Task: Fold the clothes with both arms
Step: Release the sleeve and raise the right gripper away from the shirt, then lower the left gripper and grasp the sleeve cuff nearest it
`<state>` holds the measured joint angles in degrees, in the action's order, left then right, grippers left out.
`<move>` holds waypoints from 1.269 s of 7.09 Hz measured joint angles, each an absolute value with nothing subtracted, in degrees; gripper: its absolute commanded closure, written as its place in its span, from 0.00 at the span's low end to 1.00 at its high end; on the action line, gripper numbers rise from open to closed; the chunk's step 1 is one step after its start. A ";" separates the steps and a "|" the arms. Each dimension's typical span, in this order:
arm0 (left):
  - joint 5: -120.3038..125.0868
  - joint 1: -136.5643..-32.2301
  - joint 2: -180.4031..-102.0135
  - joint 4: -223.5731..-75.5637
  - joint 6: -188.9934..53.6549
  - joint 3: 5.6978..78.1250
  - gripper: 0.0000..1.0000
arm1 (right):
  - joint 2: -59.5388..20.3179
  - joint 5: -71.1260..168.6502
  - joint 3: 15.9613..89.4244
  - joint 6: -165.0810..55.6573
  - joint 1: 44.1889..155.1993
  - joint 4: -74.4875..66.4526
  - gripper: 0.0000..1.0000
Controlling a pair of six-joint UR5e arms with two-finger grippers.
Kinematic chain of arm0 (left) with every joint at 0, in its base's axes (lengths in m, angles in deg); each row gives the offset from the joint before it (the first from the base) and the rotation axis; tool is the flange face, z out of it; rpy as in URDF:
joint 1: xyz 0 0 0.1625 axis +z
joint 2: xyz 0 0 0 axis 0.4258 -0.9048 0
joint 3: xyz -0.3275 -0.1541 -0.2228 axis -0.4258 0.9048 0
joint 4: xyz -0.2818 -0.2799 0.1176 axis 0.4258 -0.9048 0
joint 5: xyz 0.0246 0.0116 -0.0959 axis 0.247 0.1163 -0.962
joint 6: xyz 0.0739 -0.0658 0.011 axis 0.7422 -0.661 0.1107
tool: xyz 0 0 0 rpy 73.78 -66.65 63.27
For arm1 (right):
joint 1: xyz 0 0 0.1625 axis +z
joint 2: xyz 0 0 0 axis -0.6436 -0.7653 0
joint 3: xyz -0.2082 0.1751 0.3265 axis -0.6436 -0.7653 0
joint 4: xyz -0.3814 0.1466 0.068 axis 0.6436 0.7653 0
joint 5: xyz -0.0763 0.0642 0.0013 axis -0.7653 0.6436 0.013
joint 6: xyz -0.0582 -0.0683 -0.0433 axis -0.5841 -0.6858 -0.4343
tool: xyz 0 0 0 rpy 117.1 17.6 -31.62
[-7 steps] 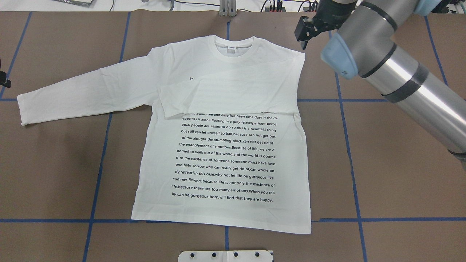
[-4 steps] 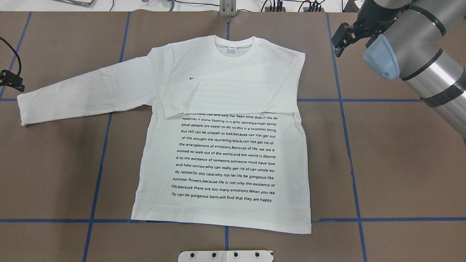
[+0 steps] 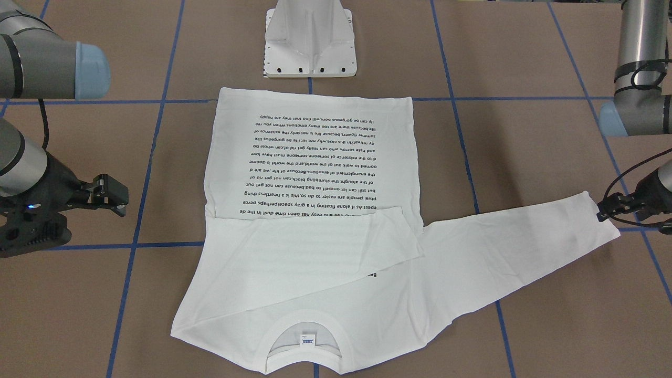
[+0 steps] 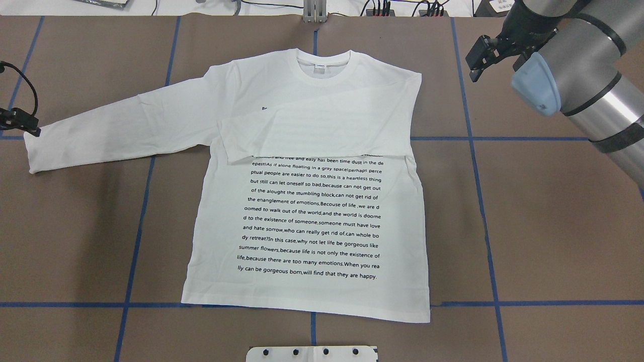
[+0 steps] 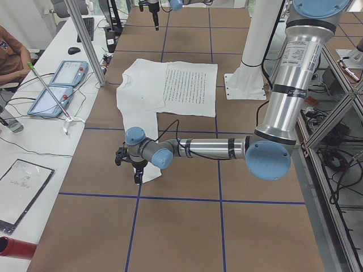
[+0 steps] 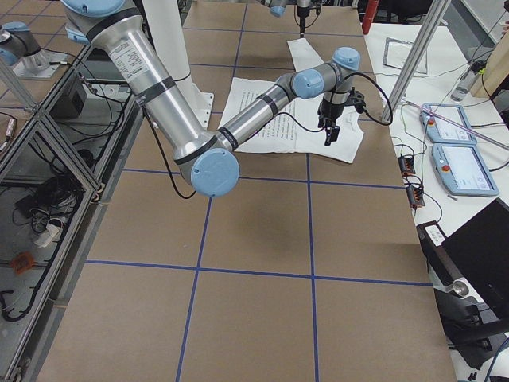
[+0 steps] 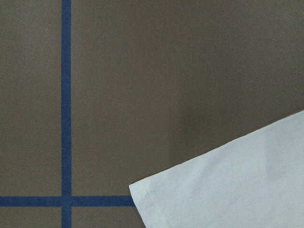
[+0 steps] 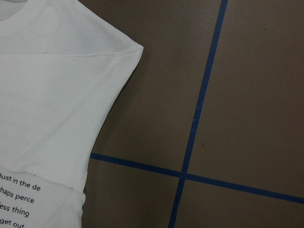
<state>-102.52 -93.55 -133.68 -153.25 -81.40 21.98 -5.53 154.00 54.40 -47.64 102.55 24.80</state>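
white long-sleeved t-shirt [image 4: 307, 216] flat on table [image 4: 553, 226]: one sleeve [image 4: 312, 136] folded across chest, other sleeve [image 4: 115, 130] outstretched, body unfolded. left gripper [image 3: 604, 210] at its cuff, opening indiscernible; right gripper [image 4: 473, 65] spread, empty, beside shoulder.

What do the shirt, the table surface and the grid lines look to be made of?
Shirt: soft white knit, likely cotton jersey, matte; it creases and its collar is ribbed.
Table surface: matte brown sheet, perhaps paper or card; flat, no shine.
Grid lines: blue tape by the look, thin, straight strips crossing over each other.
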 measured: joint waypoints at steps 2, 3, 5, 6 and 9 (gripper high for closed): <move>-102.79 -93.26 -133.41 -155.07 -81.34 19.94 0.08 | -6.17 153.88 55.50 -47.49 102.55 24.79 0.00; -102.88 -92.87 -133.42 -155.40 -81.35 19.40 0.10 | -6.32 153.81 55.85 -47.43 102.55 24.79 0.00; -102.97 -92.26 -133.46 -155.60 -81.31 19.18 0.21 | -6.39 153.73 56.01 -47.45 102.55 24.79 0.00; -103.21 -92.13 -133.47 -155.62 -81.22 19.13 0.23 | -6.39 153.71 56.05 -47.47 102.62 24.79 0.00; -104.67 -92.00 -133.48 -155.63 -81.00 18.79 0.23 | -6.30 153.73 56.34 -47.47 102.72 24.81 0.00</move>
